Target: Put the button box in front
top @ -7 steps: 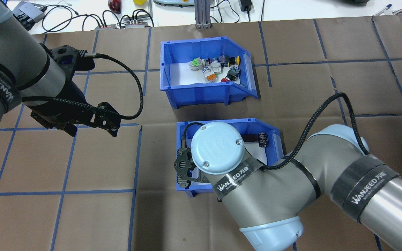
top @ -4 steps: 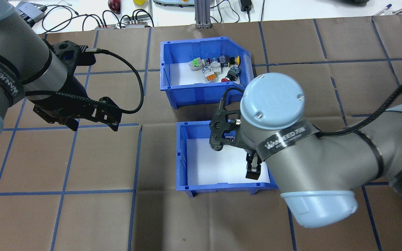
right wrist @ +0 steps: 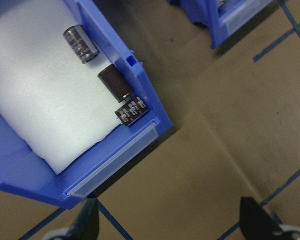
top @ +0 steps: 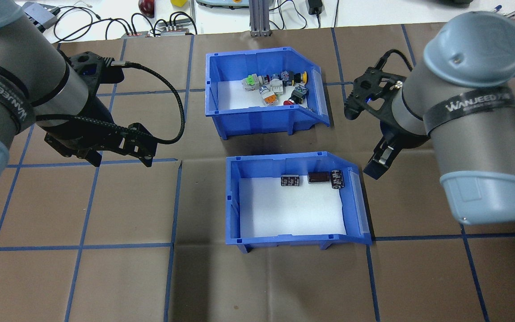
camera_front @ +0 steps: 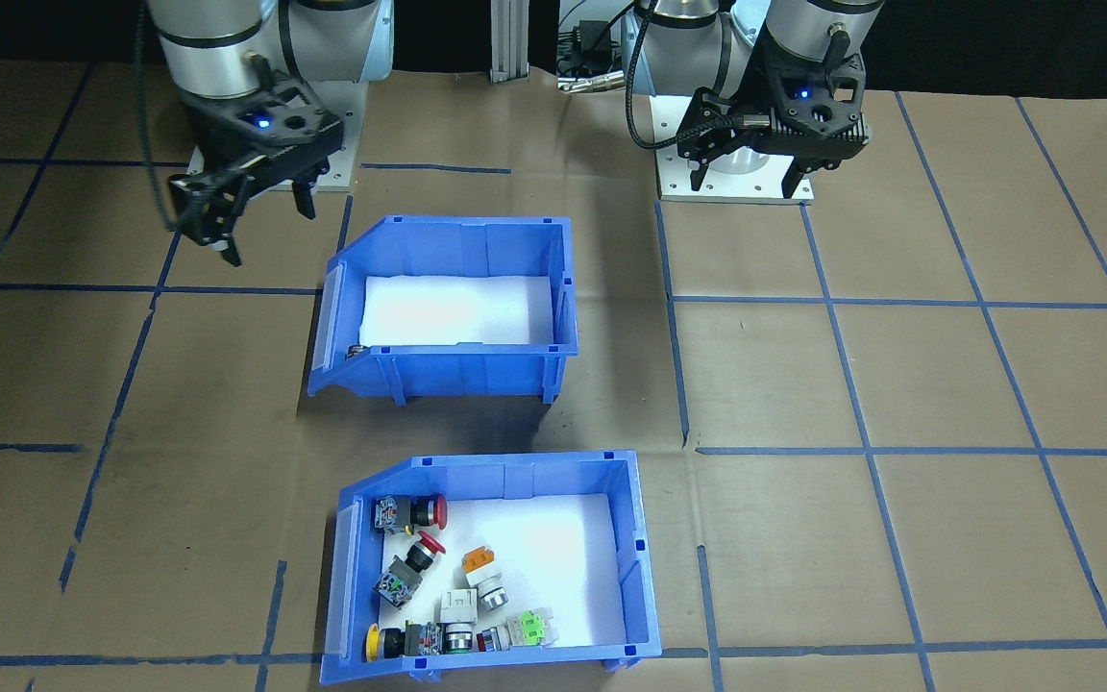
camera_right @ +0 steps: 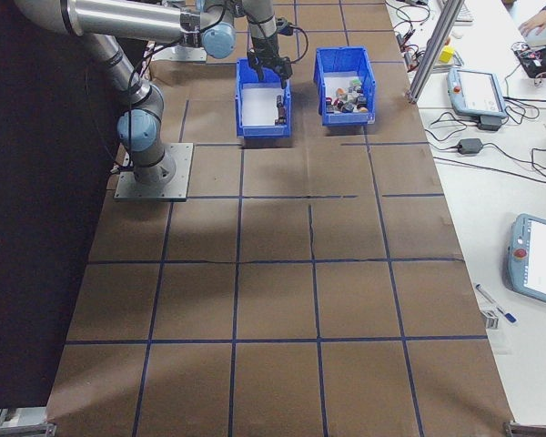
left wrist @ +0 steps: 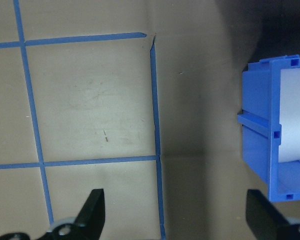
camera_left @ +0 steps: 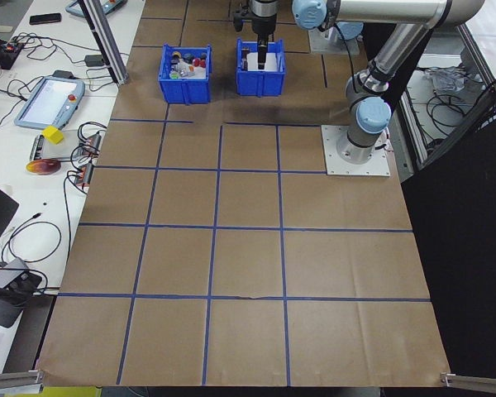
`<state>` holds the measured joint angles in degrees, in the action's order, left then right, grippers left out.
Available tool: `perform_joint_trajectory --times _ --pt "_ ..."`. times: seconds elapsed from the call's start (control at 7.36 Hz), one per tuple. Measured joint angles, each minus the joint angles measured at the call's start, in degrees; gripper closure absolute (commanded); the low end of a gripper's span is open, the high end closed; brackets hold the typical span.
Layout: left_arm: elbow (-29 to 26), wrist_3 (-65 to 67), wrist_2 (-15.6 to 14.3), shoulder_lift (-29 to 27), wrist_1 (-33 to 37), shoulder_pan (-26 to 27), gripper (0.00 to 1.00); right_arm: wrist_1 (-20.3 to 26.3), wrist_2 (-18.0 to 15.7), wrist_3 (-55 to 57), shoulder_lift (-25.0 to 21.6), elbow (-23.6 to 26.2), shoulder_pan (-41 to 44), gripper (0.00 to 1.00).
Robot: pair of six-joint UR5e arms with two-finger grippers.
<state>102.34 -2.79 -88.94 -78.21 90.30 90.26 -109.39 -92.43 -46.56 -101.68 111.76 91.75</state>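
The button box [top: 257, 118] is a blue bin with white foam and coloured push-buttons [top: 277, 87], standing at the far middle of the table; in the front-facing view the button box [camera_front: 645, 567] lies nearest the camera. A matching blue bin [top: 284, 240] holding a few black blocks [top: 313, 179] sits on the robot's side of it. My right gripper [top: 379, 162] hovers open just off that bin's sloped end; its wrist view shows the bin [right wrist: 115, 160] below, and my right gripper [right wrist: 170, 222] holds nothing. My left gripper [top: 119, 161] hangs open over bare paper left of both bins.
Brown paper with a blue tape grid covers the table. Cables, small devices and an aluminium post [top: 259, 18] line the far edge. Teach pendants [camera_right: 478, 91] lie on a white bench beyond. The arms' base plates [camera_front: 736, 178] sit at the robot's edge.
My right arm swung rightward from above the near bin to beside its sloped end, uncovering the black blocks. The left arm barely shifted. Both bins stayed put.
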Motion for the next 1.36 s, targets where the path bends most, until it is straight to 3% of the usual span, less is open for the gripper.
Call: perform_joint_trajectory --times 0.27,0.82,1.36 --pt "0.0 0.1 0.0 -0.1 0.0 0.0 0.01 5.2 2.3 15.1 1.0 -4.6 -3.0 0.0" --pt "0.4 0.1 0.0 0.1 0.1 0.0 0.01 23.4 3.1 39.1 8.1 -17.6 -3.7 0.0" --pt "0.2 0.1 -0.1 -0.1 0.1 0.0 0.01 24.6 2.9 50.9 8.7 -18.8 -3.7 0.0"
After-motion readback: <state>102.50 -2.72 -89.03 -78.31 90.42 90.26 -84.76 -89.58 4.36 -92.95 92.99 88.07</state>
